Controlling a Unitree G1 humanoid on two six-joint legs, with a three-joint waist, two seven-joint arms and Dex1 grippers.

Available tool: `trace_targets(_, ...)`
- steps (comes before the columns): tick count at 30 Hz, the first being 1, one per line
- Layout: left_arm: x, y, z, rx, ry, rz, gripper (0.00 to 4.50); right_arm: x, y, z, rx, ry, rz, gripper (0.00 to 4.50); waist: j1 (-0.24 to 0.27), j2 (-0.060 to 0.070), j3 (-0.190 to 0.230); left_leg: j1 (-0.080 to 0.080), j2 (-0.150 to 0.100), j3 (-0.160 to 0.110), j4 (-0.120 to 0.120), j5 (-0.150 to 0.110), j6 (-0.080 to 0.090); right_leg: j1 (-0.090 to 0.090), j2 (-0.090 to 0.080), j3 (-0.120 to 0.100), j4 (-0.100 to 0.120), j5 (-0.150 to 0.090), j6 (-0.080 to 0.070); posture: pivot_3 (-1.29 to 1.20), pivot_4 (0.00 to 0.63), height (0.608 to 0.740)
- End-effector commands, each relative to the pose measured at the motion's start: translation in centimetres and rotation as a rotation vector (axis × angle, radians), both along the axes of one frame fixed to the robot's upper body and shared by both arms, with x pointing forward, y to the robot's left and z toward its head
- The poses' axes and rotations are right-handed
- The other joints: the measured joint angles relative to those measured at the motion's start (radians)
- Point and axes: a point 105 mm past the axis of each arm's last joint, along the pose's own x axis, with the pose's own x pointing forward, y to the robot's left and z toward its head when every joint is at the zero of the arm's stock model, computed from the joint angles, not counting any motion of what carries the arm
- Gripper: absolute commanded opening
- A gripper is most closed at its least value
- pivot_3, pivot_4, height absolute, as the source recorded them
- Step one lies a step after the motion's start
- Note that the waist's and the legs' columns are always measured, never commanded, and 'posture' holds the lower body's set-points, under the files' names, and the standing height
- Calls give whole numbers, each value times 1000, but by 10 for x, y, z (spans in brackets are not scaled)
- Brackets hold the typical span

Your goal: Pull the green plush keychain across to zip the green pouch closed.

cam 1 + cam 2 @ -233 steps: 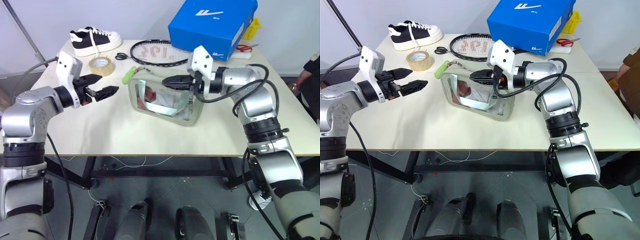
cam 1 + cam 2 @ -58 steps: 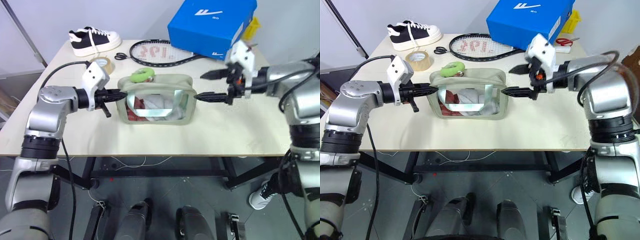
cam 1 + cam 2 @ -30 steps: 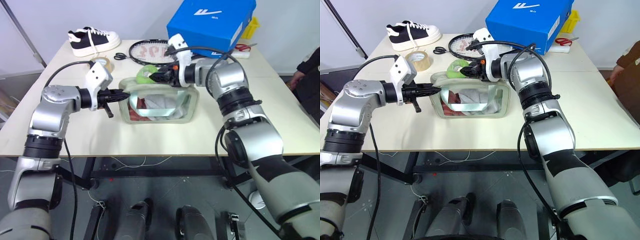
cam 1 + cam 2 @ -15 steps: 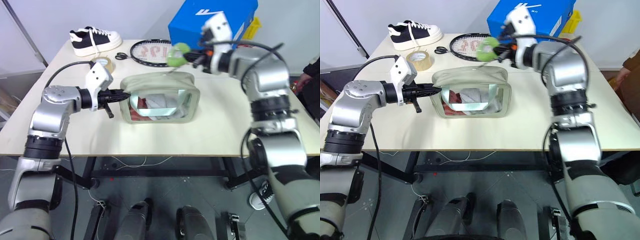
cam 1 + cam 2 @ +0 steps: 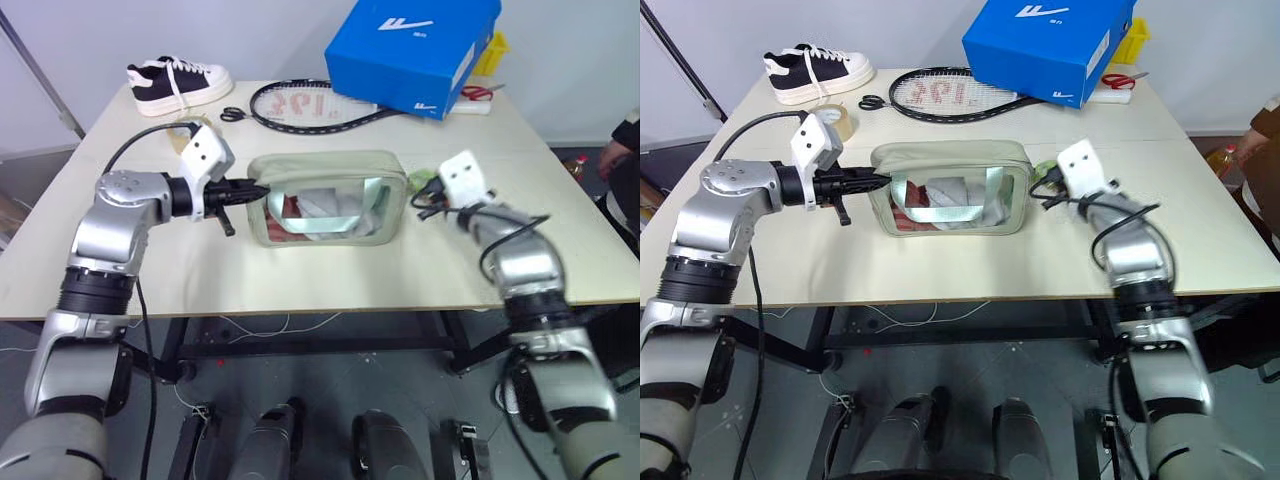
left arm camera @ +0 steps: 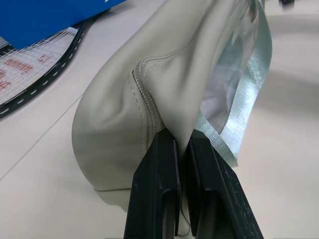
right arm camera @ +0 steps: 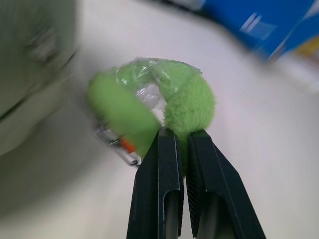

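The green pouch (image 5: 325,196) stands upright in the middle of the table, its clear window showing red and white contents. My left gripper (image 5: 256,190) is shut on the fabric at the pouch's left end; in the left wrist view the gripper (image 6: 182,142) pinches the seam edge. At the pouch's right end my right gripper (image 5: 418,197) is shut on the green plush keychain (image 5: 422,181). In the right wrist view the keychain (image 7: 187,97) sits fuzzy and ring-shaped between the fingers, with a metal clip beside it.
A blue shoebox (image 5: 412,50) and a racket (image 5: 305,102) lie behind the pouch. A black-and-white sneaker (image 5: 178,80) and black scissors (image 5: 232,113) sit at the back left, red scissors (image 5: 475,92) at the back right. A person's sleeve (image 5: 625,140) shows at the right edge.
My right gripper carried the plush keychain from above the pouch's back edge down and to the right, to the pouch's right end. The left gripper kept its hold.
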Motion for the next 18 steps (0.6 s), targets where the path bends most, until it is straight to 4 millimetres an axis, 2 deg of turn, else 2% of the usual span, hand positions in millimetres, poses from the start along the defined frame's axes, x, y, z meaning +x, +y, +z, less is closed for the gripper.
trace_targets(1, 1, 2, 14, 4, -53, 3, 0, -2, 9, -8, 180, 21, -38, 30, -1, 0, 0, 0, 0, 0, 0, 0, 0, 0, 1, 0, 0, 0, 0, 0, 150, 740)
trace_targets(3, 1, 2, 14, 3, -53, 1, 0, -7, 25, -22, 257, 78, -4, 30, -2, 0, 0, 0, 0, -1, 0, 0, 0, 1, 2, 0, 0, 0, 0, 0, 150, 740)
trace_targets(7, 1, 1, 14, 3, -54, -1, 0, -16, 37, -32, 354, 148, 33, 30, -3, 0, 0, 1, 0, -1, 0, 0, 0, 1, 3, 0, 0, 0, 0, 0, 150, 740)
trace_targets(9, 1, 1, 14, 3, -56, -1, 0, -20, 40, -25, 446, 152, 52, 30, -3, 0, 0, 1, 1, -1, 0, 0, 0, 1, 3, 0, 0, 0, 0, 0, 150, 740)
trace_targets(11, 1, 1, 14, 9, -57, 3, 0, -21, 33, -4, 464, 115, 83, 30, -2, 0, 0, 1, 1, -1, 0, 0, 0, 1, 3, 0, 0, 0, 0, 0, 150, 740)
trace_targets(12, 2, 3, 16, -1, -59, 9, 0, -24, 19, 19, 384, 58, 121, 347, -2, 0, 0, 1, 1, -1, 0, 0, 0, 1, 3, 0, 0, 0, 0, 0, 150, 740)
trace_targets(14, 3, 6, 21, -35, -44, 12, 0, -31, -2, 53, 224, -12, 180, 953, 9, 2, 1, -1, 0, -1, 1, 0, 0, 0, 3, 0, 0, 0, 0, 0, 150, 740)
trace_targets(15, 2, 7, 25, -61, -28, 2, 794, -38, -9, 66, 149, -23, 224, 1503, 14, 2, 1, -1, -1, 0, 1, -1, 1, -1, 2, 0, 0, 0, 0, 0, 150, 740)
trace_targets(16, 1, 9, 29, -86, -11, -7, 1086, -45, -12, 78, 105, -19, 275, 1962, 19, 2, 1, -1, -1, 0, 1, -1, 1, -1, 1, 0, -1, 0, 0, 0, 150, 740)
trace_targets(18, 0, 13, 36, -121, 11, -14, 2192, -59, -13, 92, 49, 11, 371, 3132, 19, 1, 1, -1, 0, 1, 2, -2, 2, 0, 1, 0, -1, 0, 0, 0, 150, 740)
